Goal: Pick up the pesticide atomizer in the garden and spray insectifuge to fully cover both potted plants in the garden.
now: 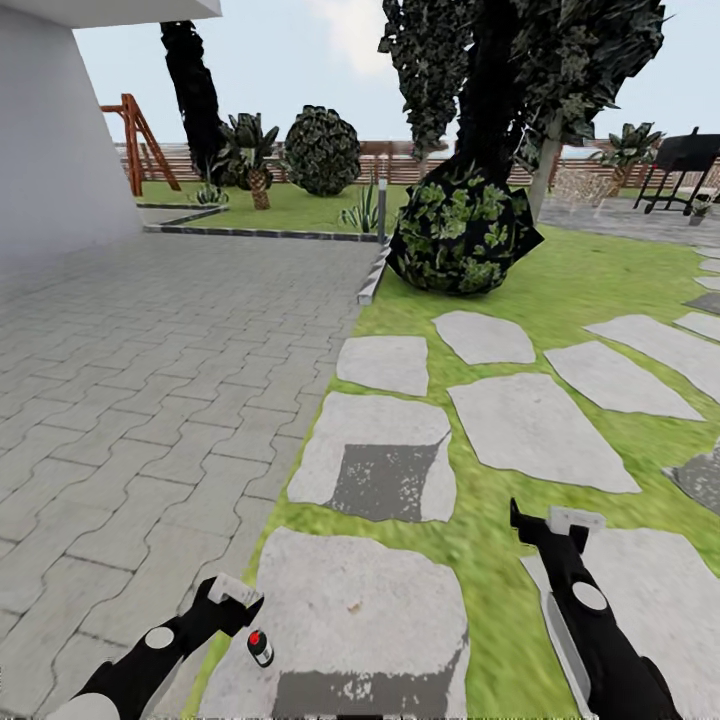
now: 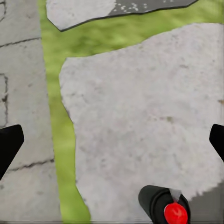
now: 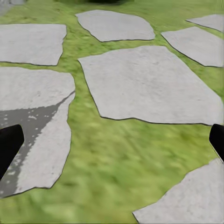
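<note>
Pesticide atomizer [image 1: 260, 648] stands upright on the near stepping stone [image 1: 370, 620], by the stone's 9 o'clock edge, red top up; in my head view it sits at about 7 o'clock. My left gripper [image 1: 238, 598] hangs just beside and above it, at the bottle's 11 o'clock, not touching. In the left wrist view both fingertips [image 2: 8, 144] sit at the far frame edges, so this pincer is spread wide with nothing in it; the atomizer [image 2: 164, 205] is off the centre line between the fingers, toward one side.

Step in hand, I judge: the grasp approach. To do it well I should shift until the bottle is centred between the fingers, come down along the body below the red top, then close gently; it's small and could tip over.

Right gripper [image 1: 548, 524] hovers over the grass [image 1: 490, 560] at 4 o'clock, fingers wide apart too, empty.

No readable writing or brand on the bottle; only a white band.

Potted plants: can't pick them out from here.
</note>
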`<state>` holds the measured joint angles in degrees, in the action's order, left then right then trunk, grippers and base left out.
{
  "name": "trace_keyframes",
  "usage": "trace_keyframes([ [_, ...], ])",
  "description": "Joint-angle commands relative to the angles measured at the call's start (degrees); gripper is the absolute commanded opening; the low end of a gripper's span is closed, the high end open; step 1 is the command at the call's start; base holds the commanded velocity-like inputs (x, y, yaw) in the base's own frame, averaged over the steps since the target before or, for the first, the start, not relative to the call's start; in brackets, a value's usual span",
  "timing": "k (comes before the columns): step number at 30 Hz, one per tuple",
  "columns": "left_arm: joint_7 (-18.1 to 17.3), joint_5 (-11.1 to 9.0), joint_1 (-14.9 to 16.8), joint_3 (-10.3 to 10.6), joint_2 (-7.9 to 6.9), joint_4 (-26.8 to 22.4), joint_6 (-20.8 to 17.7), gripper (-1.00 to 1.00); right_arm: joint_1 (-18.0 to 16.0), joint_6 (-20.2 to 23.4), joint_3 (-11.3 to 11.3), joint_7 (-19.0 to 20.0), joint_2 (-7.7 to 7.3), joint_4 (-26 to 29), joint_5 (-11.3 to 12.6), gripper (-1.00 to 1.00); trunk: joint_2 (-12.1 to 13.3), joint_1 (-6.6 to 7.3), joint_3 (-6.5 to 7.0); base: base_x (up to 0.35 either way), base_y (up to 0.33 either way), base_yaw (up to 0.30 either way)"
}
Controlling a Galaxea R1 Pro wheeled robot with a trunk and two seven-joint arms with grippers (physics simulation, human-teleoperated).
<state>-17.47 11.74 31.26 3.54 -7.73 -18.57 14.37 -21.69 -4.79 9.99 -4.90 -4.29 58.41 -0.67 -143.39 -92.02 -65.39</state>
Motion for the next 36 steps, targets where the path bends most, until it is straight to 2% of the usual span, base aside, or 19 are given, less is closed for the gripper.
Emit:
trace_keyframes([
  [1, 0.2, 0.2, 0.0, 0.2, -0.03, 0.0, 0.4, 1.00, 0.0, 1.5, 0.0, -0.2, -0.01, 1.5, 0.0, 1.00, 0.0, -0.01, -0.37, 0.000, 0.000, 0.000],
  [4, 0.2, 0.0, 0.0, 0.1, 0.10, 0.0, 0.5, 1.00, 0.0, 4.0, -0.1, -0.1, -0.02, 2.6, 0.0, 1.00, -0.1, -0.09, -1.31, 0.000, 0.000, 0.000],
  [19, 0.4, -0.4, 0.0, -0.2, 0.15, -0.1, 0.6, 1.00, 0.0, 4.7, -0.3, -0.1, 0.13, 0.5, -0.3, 1.00, -0.3, -0.47, -4.95, 0.000, 0.000, 0.000],
  [25, 1.0, -0.7, 0.0, -0.4, 0.11, 0.1, 5.0, 1.00, 0.0, 4.7, -0.3, -0.1, 0.07, -0.3, -0.4, 1.00, -0.4, -0.63, -6.28, 0.000, 0.000, 0.000],
  [36, 1.1, -0.8, 0.0, -0.5, 0.08, 0.1, 6.2, 1.00, 0.0, 4.7, -0.3, 0.0, 0.07, -0.4, -0.4, 1.00, -0.4, -0.63, -6.28, -0.018, -0.005, 0.000],
])
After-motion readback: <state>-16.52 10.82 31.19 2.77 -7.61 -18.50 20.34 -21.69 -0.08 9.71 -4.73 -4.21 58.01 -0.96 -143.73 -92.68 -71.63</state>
